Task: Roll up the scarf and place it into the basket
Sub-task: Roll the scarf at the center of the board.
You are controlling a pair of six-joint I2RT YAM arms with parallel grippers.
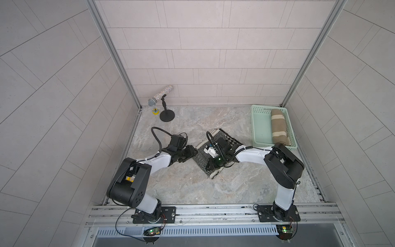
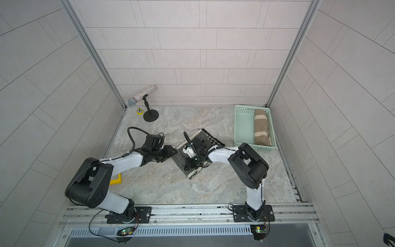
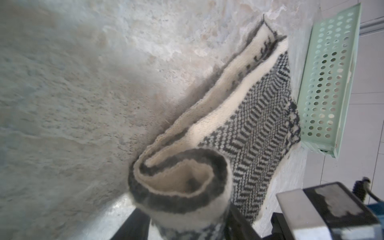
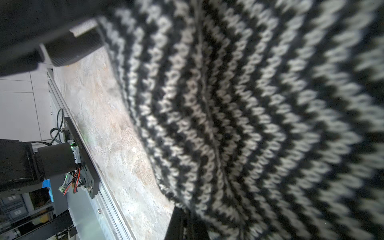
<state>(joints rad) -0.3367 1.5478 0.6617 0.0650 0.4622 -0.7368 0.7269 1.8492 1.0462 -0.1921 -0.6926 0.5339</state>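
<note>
The scarf (image 1: 203,156) (image 2: 181,159) is a black-and-white herringbone knit, partly rolled, in the middle of the table. In the left wrist view its rolled end (image 3: 182,187) sits between the two dark fingers of my left gripper (image 3: 187,220), which close on it from both sides; the flat part (image 3: 259,116) stretches away toward the basket (image 3: 328,83). My right gripper (image 1: 213,167) (image 2: 191,169) is at the roll's front end, shut on the scarf's knit (image 4: 249,104). The mint-green basket (image 1: 259,128) (image 2: 242,128) stands at the back right.
A rolled brown-and-cream cloth (image 1: 279,127) (image 2: 261,127) lies along the basket's right side. A glittery microphone on a black stand (image 1: 160,98) and a small yellow object (image 1: 155,111) are at the back left. A yellow item (image 2: 115,179) shows under the left arm.
</note>
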